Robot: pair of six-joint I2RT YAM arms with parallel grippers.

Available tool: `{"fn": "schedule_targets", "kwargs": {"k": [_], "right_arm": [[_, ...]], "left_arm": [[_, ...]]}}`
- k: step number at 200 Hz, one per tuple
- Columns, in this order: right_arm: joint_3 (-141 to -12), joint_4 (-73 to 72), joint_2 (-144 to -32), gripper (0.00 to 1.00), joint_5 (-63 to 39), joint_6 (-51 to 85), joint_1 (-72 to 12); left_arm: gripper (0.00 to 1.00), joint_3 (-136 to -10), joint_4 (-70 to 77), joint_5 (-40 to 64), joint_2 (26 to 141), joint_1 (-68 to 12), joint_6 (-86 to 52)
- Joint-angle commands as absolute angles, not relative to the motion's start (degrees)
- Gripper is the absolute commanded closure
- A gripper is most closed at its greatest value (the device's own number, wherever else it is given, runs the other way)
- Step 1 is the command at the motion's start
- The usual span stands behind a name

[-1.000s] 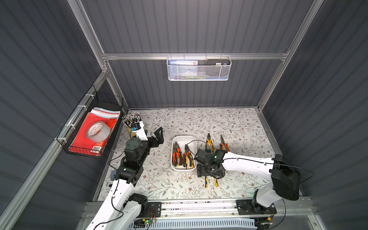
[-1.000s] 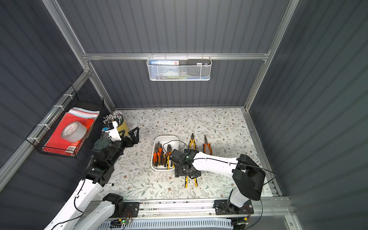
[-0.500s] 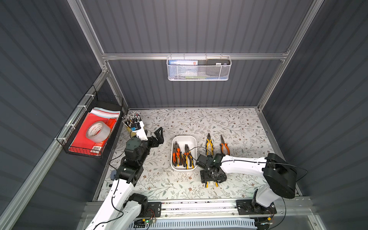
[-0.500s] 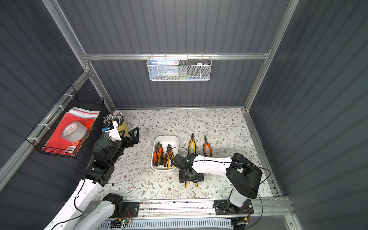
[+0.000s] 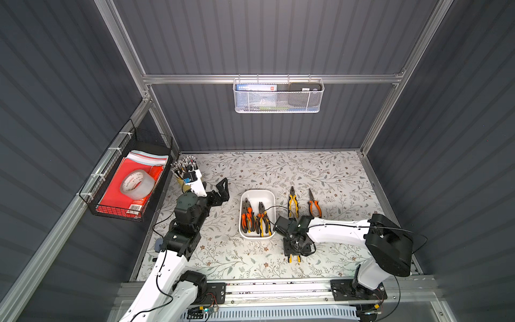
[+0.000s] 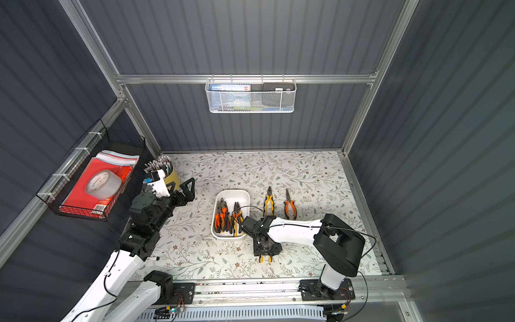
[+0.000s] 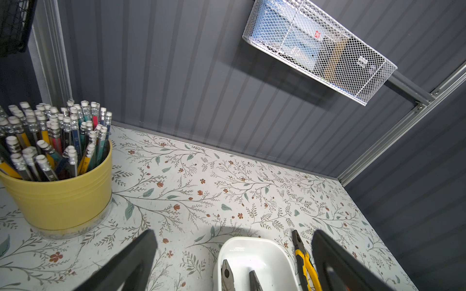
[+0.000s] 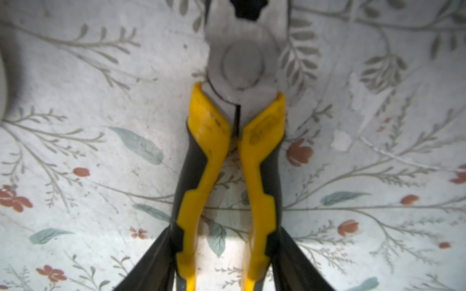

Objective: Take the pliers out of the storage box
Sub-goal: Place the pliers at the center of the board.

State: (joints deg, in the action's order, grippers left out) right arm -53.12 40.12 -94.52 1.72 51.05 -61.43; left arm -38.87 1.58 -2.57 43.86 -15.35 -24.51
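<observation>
Right gripper point(image 8: 224, 236) sits low over the counter point(image 5: 278, 167), close to the front edge, about mid-width. Jaws partly closed. One finger point(image 8: 151, 259) is pressed against each outer side of the handles of the yellow-handled pliers point(image 8: 201, 201), so the grip is on. This pair lies flat, head toward the back edge and handle ends toward the front. Cannot tell whether it rests on the counter or sits just clear of it. In both top views only the yellow handle tips show from under the gripper.

Storage box point(image 5: 257, 193) is just beside the right wrist, on its left and a little farther back, long side running front to back. Several boxed pliers point(image 5: 255, 220) lie along most of its length, handles orange-and-black and yellow-and-black, heads toward the back. The very back is bare white.

Two loose pliers point(image 5: 292, 202) lie on the counter right of the box. One is yellow-handled, the other orange-handled and long-nosed. They lie side by side without touching.

Left gripper point(image 5: 223, 189) hangs left of the box, jaws wide apart, holding nothing.

Pencil cup point(image 7: 63, 196), yellow, stands at the left edge.

Wire basket point(image 5: 111, 212) is on the left wall, with a tape roll point(image 5: 136, 182) inside.

Mesh basket point(image 5: 278, 97) is on the back wall.
</observation>
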Motion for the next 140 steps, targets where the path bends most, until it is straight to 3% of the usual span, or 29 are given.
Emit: {"fn": "schedule_targets", "kwargs": {"k": [1, 14, 47, 94, 121, 140], "right_arm": [[-54.8, 43.5, -93.1, 0.18, 3.4, 51.6, -61.2], [-56.8, 45.9, -92.0, 0.13, 4.4, 51.7, -61.3], [-63.2, 50.6, -87.6, 0.13, 7.3, 51.5, -61.3], [-74.6, 47.5, -86.7, 0.19, 8.6, 48.1, -60.8], [-81.6, 45.7, -91.8, 0.21, 6.9, 45.4, -59.1], [-86.8, 47.1, -97.5, 0.29, 5.8, 42.9, -58.4]], "left_arm": [[0.01, -38.0, 2.5, -0.4, 45.2, -15.4, -24.9], [0.01, -38.7, 2.3, -0.2, 47.0, -15.4, -24.9], [0.01, -39.5, 1.6, -0.2, 49.8, -15.4, -24.8], [0.01, -39.1, 1.5, -1.2, 50.2, -15.4, -25.0], [0.01, -39.5, 1.2, -1.0, 50.9, -15.4, -25.0], [0.01, -39.4, 1.2, -0.9, 50.8, -15.4, -24.9]]}}
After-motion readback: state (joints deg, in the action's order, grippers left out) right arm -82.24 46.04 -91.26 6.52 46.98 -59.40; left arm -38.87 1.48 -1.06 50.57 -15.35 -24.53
